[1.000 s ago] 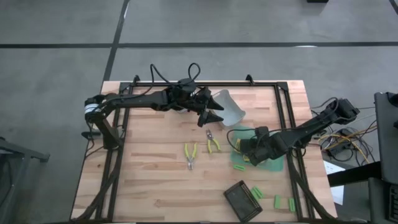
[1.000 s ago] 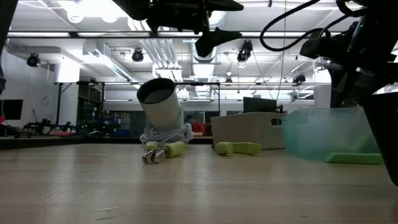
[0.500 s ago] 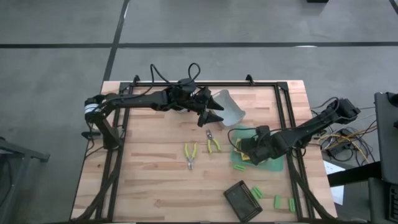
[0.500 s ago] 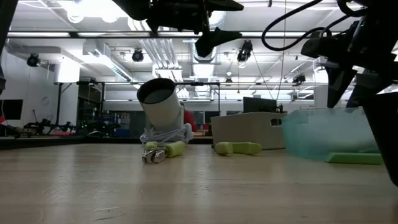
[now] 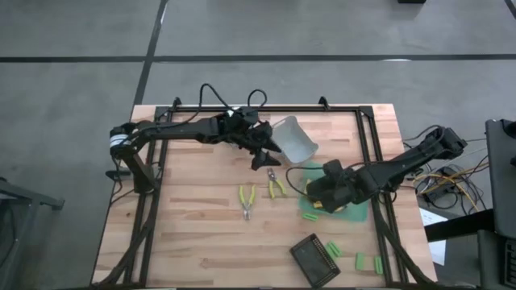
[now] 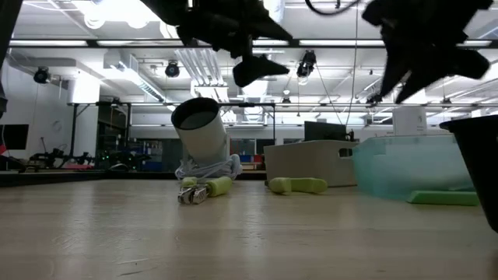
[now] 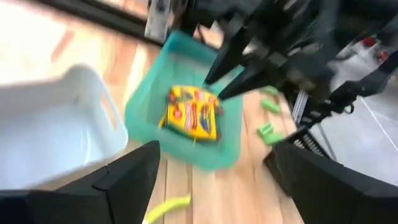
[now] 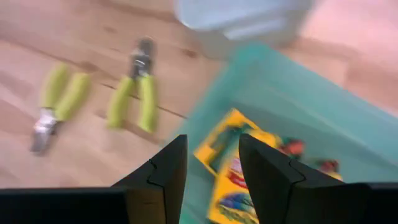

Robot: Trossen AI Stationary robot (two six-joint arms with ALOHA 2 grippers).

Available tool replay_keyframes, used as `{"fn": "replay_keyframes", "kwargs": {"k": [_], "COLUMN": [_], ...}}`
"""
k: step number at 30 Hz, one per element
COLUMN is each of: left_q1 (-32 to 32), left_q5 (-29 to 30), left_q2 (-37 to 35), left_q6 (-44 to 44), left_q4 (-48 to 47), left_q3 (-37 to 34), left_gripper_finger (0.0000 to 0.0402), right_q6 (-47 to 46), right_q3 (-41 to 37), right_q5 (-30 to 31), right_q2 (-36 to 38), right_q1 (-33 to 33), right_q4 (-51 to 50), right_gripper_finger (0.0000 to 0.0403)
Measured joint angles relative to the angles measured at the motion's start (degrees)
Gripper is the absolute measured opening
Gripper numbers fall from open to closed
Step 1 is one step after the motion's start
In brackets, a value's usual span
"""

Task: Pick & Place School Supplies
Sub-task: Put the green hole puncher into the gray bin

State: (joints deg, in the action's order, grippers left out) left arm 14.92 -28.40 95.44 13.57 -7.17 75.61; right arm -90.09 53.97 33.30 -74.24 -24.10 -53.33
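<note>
Seen from above, the table [image 5: 201,242] carries both arms. Only the wrist views reveal the contents of the green bin [image 7: 146,102]: yellow packs [image 7: 191,112] with red and green print lying flat on its floor. The right wrist view shows the same packs [image 8: 239,168] inside the bin's near wall, and two yellow-handled tools [image 8: 132,93] on bare wood just outside it. The high view shows the small green blocks [image 5: 333,249] near the table's front edge, beside a dark tray [image 5: 310,258]. In the low view the tools [image 6: 204,189] lie flat in front of a tilted pale cylinder [image 6: 204,132].

The right gripper [image 5: 316,192] hangs over the green bin's left edge, fingers [image 8: 158,174] slightly parted, nothing between them. The left gripper [image 5: 270,153] reaches from the table's back left, raised beside the pale grey bin [image 5: 294,138], its fingers [image 7: 127,180] spread wide and empty.
</note>
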Motion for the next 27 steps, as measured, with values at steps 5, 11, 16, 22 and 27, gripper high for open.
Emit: {"fn": "replay_keyframes", "kwargs": {"k": [5, 11, 16, 22, 27], "left_q1": [-0.12, -0.50, -1.50, -5.00, -6.40], "left_q5": [-0.04, -0.35, 1.45, 12.27, 19.72], "left_q2": [0.04, -0.80, -5.55, -13.23, -20.59], "left_q6": [3.61, 1.77, -6.20, -12.29, -12.27], "left_q4": [-0.73, 6.41, 8.19, 7.34, 7.11], "left_q3": [0.00, 0.00, -0.03, -4.34, -12.11], "left_gripper_finger": [0.0328, 0.0328, 0.0328, 0.0328, 0.0328], "right_q6": [6.33, 15.59, 21.39, 21.25, 22.34], "right_q3": [4.56, 8.78, 11.65, 12.47, 12.33], "right_q5": [6.57, 6.06, 5.87, 3.84, -3.64], "right_q2": [0.02, -0.31, -2.32, -6.27, -9.75], "right_q1": [0.53, 3.32, 5.50, 8.35, 11.68], "right_q4": [0.73, 2.06, 2.82, 3.10, 4.21], "right_gripper_finger": [0.0133, 0.0127, 0.0125, 0.0123, 0.0124]}}
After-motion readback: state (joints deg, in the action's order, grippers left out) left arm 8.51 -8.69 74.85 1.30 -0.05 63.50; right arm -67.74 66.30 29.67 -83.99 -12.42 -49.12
